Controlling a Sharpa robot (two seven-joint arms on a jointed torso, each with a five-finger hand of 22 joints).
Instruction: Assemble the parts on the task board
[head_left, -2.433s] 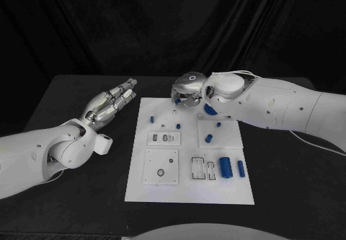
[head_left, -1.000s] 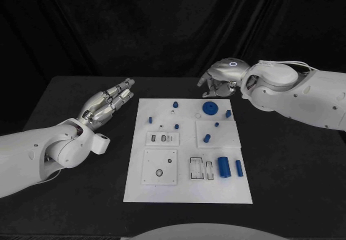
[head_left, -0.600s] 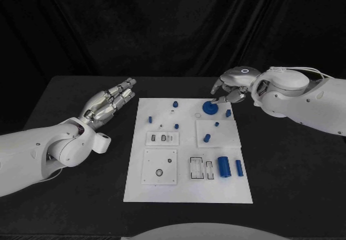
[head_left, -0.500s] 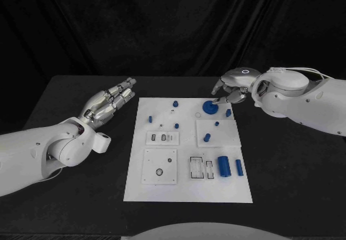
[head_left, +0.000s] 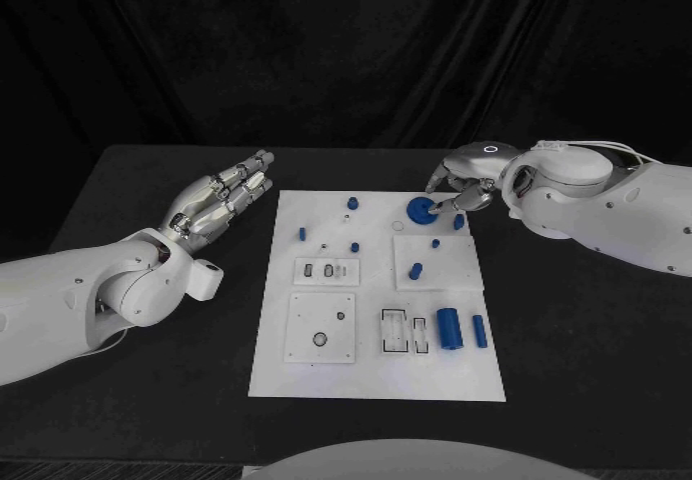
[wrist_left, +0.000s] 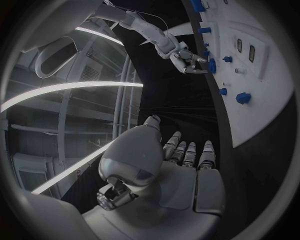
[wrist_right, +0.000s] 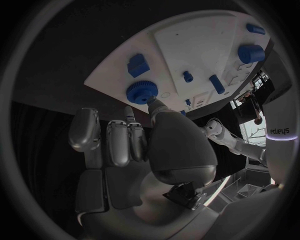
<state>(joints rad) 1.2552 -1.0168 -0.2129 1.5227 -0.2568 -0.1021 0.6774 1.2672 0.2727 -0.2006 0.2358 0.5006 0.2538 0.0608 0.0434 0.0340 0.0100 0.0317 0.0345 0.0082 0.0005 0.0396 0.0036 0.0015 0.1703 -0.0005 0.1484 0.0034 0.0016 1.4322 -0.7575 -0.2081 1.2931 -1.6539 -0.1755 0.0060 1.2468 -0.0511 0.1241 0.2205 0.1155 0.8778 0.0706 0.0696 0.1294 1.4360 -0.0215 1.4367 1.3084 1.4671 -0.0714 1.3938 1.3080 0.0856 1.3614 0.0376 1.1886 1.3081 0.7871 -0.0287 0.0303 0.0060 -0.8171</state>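
The white task board (head_left: 378, 375) lies mid-table with blue parts on it. A blue gear (head_left: 418, 209) sits flat near its far right corner. My right hand (head_left: 464, 190) hangs at that corner, fingers curled down; the thumb tip touches the gear's rim (wrist_right: 142, 93), and I cannot tell whether the gear is pinched. Small blue pegs (head_left: 352, 203) (head_left: 415, 270) stand further in, and two blue cylinders (head_left: 449, 327) lie near the right edge. My left hand (head_left: 224, 195) hovers left of the board, fingers straight and apart, holding nothing.
Recessed slots and holes (head_left: 323, 341) sit in the board's near half. Bare black table (head_left: 159, 420) surrounds the board. The left wrist view shows the board (wrist_left: 262, 75) with the right hand (wrist_left: 184, 56) at the gear (wrist_left: 212, 65).
My right hand left the pegs at the board's far middle, swung right and rose to the blue gear. The left hand stayed put.
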